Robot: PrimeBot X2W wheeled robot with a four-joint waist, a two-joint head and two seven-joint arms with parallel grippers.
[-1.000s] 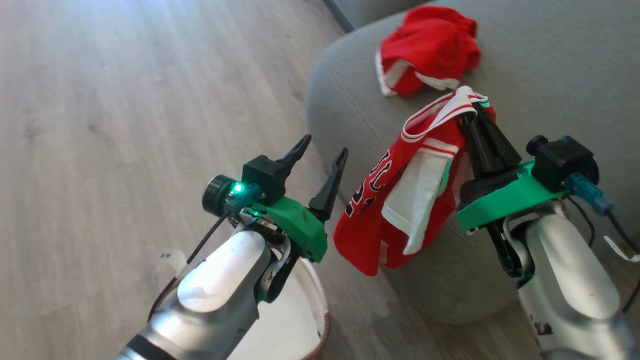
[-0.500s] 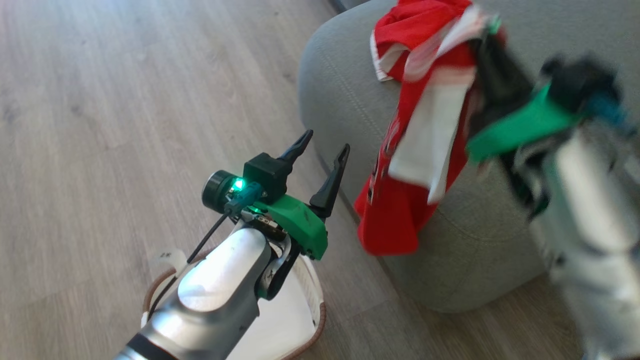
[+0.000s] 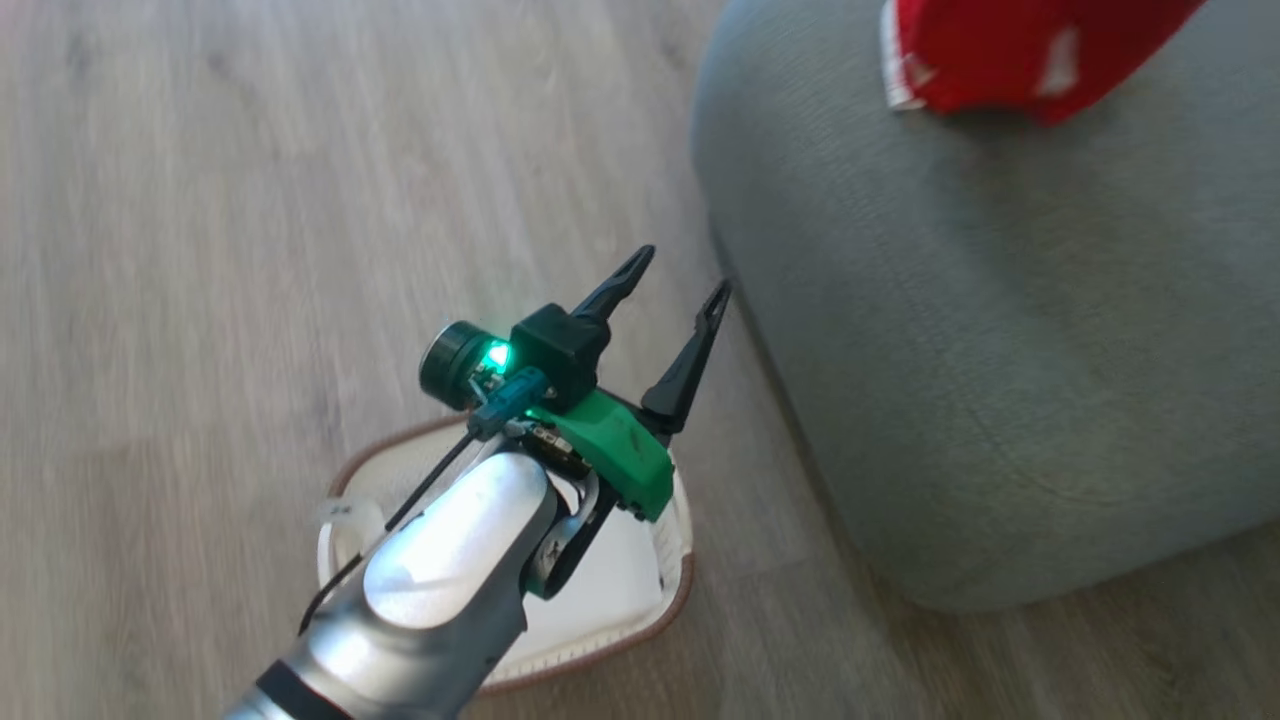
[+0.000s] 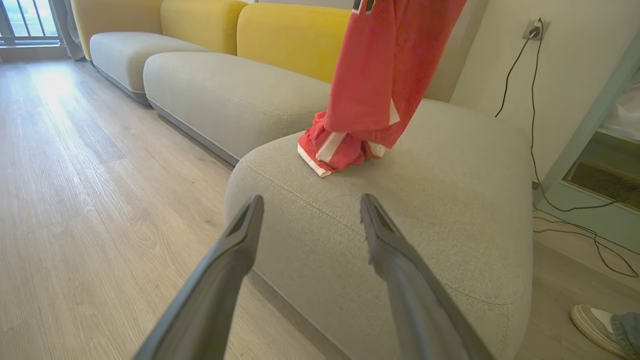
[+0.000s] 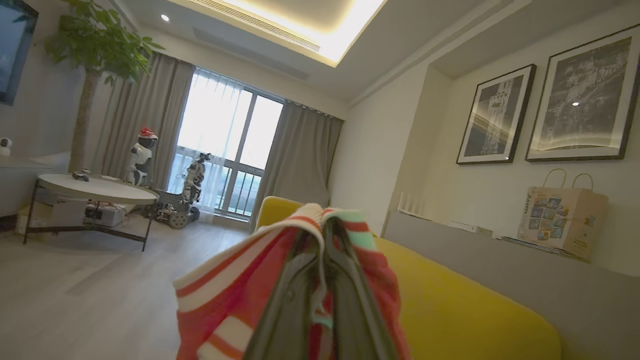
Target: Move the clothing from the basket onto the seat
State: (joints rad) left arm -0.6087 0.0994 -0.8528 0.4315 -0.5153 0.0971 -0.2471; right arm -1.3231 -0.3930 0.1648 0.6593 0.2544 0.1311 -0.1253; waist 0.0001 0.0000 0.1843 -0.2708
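Observation:
My right gripper point(image 5: 325, 227) is shut on a red garment point(image 5: 235, 295) with white striped trim, held high in the room. In the left wrist view that red garment point(image 4: 385, 65) hangs down over the grey-green seat point(image 4: 425, 200), its lower end touching a crumpled red garment point(image 4: 340, 150) that lies on the cushion. The red clothing point(image 3: 1010, 45) is at the head view's top right, on the seat point(image 3: 1000, 350). My left gripper point(image 3: 677, 280) is open and holds nothing, above the white basket point(image 3: 640, 600), whose visible inside is bare; my forearm hides part of it.
Wooden floor point(image 3: 200, 250) stretches to the left of the seat. More grey cushions point(image 4: 225, 95) with yellow backrests point(image 4: 290, 35) run behind it. A person's shoe point(image 4: 595, 325) and loose cables point(image 4: 575, 210) lie on the floor to the seat's right.
My right arm has lifted the garment up and mostly out of the head view. The head camera has shifted, so more of the basket shows. The left gripper stays open in place.

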